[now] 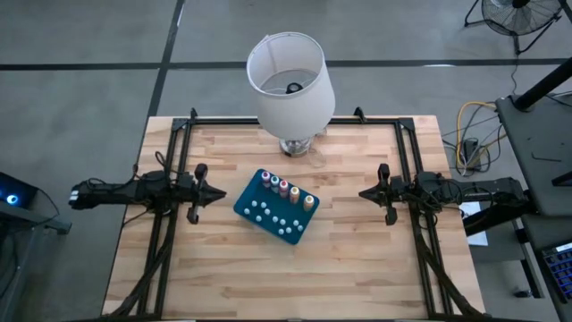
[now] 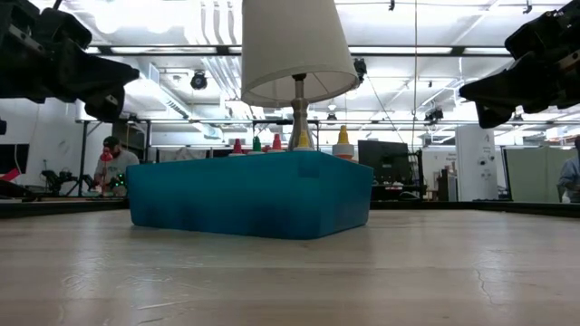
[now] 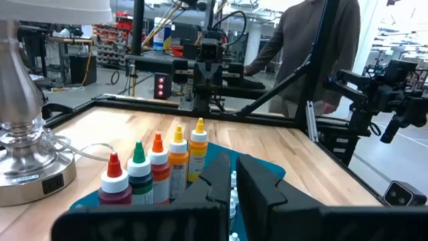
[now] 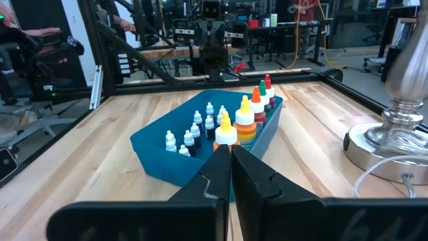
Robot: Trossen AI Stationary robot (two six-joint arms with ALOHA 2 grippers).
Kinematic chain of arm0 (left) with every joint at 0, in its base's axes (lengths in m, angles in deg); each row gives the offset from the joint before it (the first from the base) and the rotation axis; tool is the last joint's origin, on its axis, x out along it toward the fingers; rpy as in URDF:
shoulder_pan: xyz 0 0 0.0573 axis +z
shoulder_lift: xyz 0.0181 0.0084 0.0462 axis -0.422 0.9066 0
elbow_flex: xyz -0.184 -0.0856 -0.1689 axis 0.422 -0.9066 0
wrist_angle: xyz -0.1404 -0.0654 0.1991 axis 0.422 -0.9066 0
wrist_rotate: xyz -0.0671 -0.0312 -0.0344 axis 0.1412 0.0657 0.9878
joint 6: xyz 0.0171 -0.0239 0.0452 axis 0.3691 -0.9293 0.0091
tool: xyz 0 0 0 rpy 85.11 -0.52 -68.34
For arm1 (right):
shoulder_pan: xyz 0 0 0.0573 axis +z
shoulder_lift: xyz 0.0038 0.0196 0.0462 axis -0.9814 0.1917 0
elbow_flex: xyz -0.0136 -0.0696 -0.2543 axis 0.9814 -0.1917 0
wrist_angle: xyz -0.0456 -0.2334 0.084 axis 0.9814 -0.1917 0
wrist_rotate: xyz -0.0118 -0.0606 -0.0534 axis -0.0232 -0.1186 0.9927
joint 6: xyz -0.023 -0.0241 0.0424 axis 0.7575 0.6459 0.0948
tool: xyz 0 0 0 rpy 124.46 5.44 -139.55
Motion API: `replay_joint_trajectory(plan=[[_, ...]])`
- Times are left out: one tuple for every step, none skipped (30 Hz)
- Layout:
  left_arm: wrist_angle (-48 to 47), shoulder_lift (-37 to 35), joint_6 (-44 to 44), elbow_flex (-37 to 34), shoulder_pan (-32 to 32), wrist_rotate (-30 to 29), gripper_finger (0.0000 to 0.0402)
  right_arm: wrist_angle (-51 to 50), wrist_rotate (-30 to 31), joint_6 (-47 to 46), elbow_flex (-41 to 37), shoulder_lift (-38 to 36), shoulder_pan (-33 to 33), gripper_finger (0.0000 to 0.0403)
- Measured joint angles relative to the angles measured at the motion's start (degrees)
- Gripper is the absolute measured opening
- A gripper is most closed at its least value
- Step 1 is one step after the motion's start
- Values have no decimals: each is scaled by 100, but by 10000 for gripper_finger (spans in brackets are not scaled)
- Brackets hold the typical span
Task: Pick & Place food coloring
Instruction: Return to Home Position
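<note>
Two dark arms are held raised at opposite sides of the pale wooden tabletop (image 1: 357, 255). On the left, the left claw (image 1: 218, 191) points inward with its fingers pressed together on nothing, well apart from the flat teal-blue rectangular tray (image 1: 243, 204) in the middle. All the food coloring in view is inside that tray. Five taller squeeze bottles (image 1: 286, 189) with red, green, orange and yellow tips stand upright along the wall nearest the lamp, and small white-capped bottles (image 1: 273, 217) fill the rest. Behind the tray stands a white-shaded lamp (image 1: 290, 76) on a silver base, its pale cord (image 3: 87, 148) looping near the tray. On the right, the right claw (image 1: 365, 191) is likewise closed and empty. The job looks finished. The likeliest upset would be an arm snagging the cord or nudging the tray and toppling the tall bottles. No brand or label can be read.
</note>
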Motion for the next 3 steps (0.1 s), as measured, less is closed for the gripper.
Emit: replay_joint_trajectory(plan=[[-1,-24,2,0,-1,0,0,2,1,0,0,0,1,8],[-2,-42,0,0,1,-1,0,2,-1,0,0,0,1,8],[-2,-55,0,0,1,-1,0,1,0,1,0,0,1,8]])
